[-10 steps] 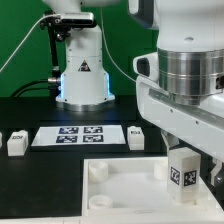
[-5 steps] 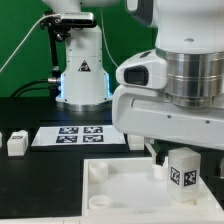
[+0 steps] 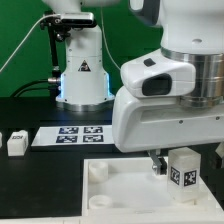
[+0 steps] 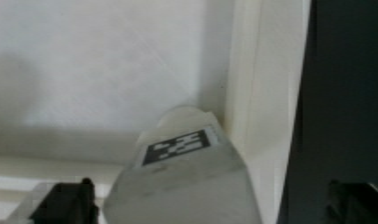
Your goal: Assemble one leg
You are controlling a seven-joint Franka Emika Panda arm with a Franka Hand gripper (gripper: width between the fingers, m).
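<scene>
One leg [image 3: 184, 167] stands on the top [image 3: 125, 185], near table's front edge; hand [image 4: 204, 205] open w/ nothing held. Centre fingers, close square.

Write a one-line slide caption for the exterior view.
Panda arm holds its hand around a tagged white leg standing on the large white square part; marker board behind.

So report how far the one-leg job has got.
Done: one leg stands upright on the big white square part, at a corner toward the exterior view's right. Whether it is fully seated cannot be told. In hand: the end effector sits low over that leg; its grip is open. Left: the arm has to clear away. Another block lies loose beside the marker board.
</scene>
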